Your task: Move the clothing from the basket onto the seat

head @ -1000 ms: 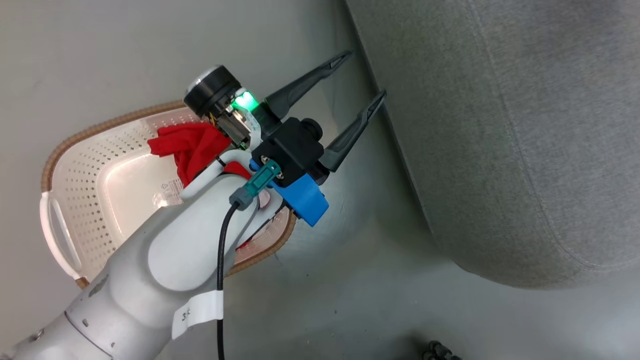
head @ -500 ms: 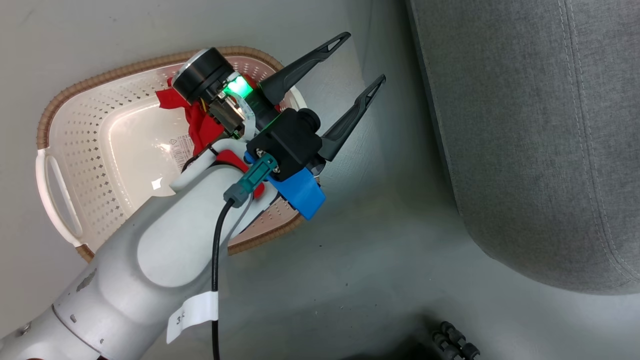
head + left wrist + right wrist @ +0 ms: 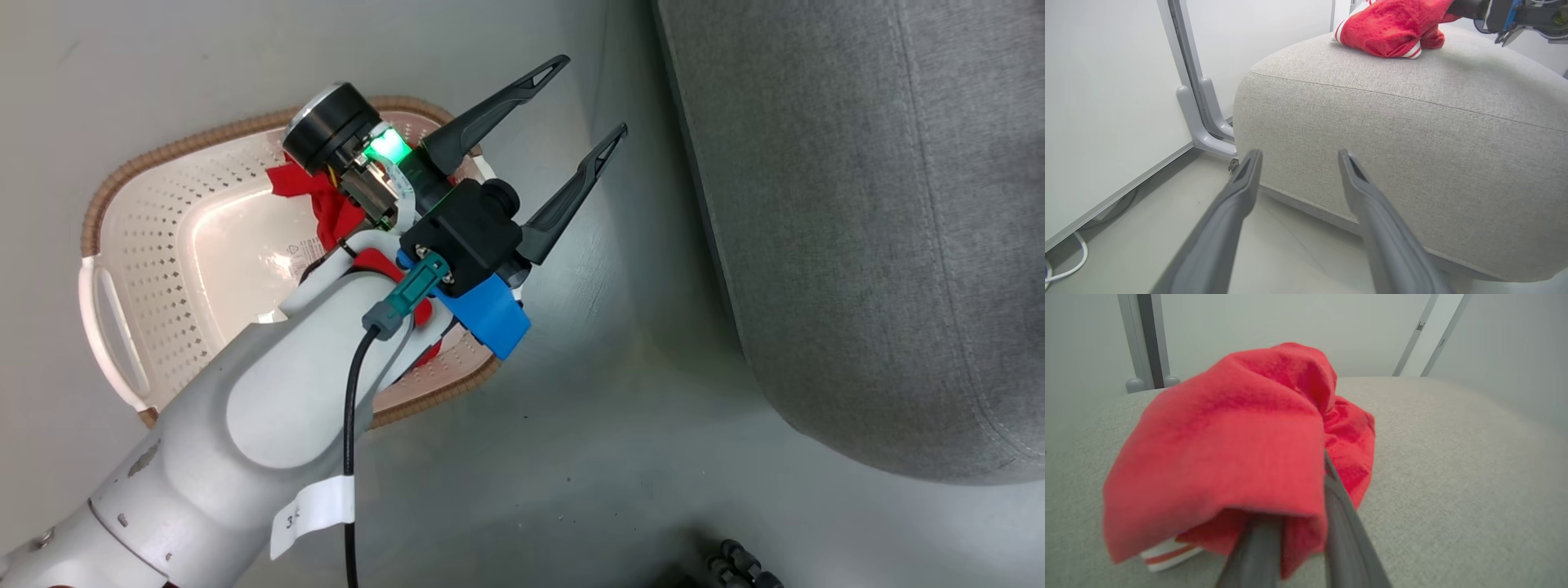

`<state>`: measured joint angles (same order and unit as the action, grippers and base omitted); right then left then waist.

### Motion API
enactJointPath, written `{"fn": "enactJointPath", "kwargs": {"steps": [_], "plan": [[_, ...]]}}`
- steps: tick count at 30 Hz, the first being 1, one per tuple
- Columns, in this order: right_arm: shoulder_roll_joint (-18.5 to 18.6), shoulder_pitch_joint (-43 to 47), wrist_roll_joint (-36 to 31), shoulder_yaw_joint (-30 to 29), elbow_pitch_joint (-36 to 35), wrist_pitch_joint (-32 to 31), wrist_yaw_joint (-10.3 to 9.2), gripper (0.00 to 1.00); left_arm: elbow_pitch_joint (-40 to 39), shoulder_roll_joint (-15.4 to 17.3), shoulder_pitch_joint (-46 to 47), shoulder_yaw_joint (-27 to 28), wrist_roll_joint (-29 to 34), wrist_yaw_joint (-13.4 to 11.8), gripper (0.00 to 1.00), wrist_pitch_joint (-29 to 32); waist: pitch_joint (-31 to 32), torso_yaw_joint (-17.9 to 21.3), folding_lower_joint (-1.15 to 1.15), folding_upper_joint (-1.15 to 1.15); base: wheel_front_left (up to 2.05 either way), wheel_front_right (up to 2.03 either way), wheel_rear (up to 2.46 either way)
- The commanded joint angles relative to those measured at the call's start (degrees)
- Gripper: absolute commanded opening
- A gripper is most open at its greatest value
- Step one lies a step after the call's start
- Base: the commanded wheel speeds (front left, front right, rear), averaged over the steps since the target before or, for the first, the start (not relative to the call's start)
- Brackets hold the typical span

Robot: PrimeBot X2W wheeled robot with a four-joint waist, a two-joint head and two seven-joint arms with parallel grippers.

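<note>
Likely a lab room staged as a living space: bare white panels point(image 3: 1106, 102) at 9 o'clock in the left wrist view, a grey metal post point(image 3: 1186, 73) footing them, a loose cable point(image 3: 1073, 265) on smooth grey floor point(image 3: 1274, 253), 1 sofa seat point(image 3: 1412, 143).

A white tag point(image 3: 314, 511) on the left arm point(image 3: 245, 425) shows a partial "3"; the sticker point(image 3: 299, 249) in the basket point(image 3: 188, 148) is illegible.

Shows more basket point(image 3: 163, 153) rim than a second ago. Leaves a wider gap between left gripper point(image 3: 593, 93) and seat point(image 3: 857, 245).
</note>
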<state>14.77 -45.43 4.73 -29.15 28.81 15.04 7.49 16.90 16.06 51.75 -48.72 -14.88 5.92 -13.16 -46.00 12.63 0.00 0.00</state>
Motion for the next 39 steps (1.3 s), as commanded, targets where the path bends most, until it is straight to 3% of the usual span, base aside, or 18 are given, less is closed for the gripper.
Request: {"fn": "enactJointPath", "kwargs": {"steps": [1,12,17,28,39], "plan": [[-0.3,1.3,0.0,-0.1,-0.1,0.2,0.01,1.0,0.2,0.0,-0.3,0.1,-0.2,-0.3,1.0,-0.2,0.7,0.1,0.0,0.0,0.0,0.0,0.0],[-4.1,17.3,-2.1,3.2,-9.5,0.2,0.01,1.0,3.3,-2.0,-5.6,1.6,-2.9,-1.5,1.0,-2.0,12.3,0.3,0.0,0.0,0.0,0.0,0.0],[-4.1,22.0,-2.1,7.1,-14.1,0.2,0.01,1.0,2.0,-2.7,-10.3,5.6,-4.0,-2.8,1.0,-2.1,18.6,-0.6,0.0,0.0,0.0,0.0,0.0],[-3.0,26.6,-0.9,20.0,-20.9,0.2,0.01,1.0,-0.5,-5.2,-22.5,19.5,-3.3,-4.6,1.0,-2.1,29.7,-6.3,0.0,0.0,0.0,0.0,0.0],[-5.7,30.3,-1.4,28.9,-22.8,0.2,0.01,1.0,-2.3,-8.8,-34.3,35.4,0.5,-3.3,1.0,-2.1,38.7,-13.0,0.0,0.0,0.0,0.0,0.0]]}}
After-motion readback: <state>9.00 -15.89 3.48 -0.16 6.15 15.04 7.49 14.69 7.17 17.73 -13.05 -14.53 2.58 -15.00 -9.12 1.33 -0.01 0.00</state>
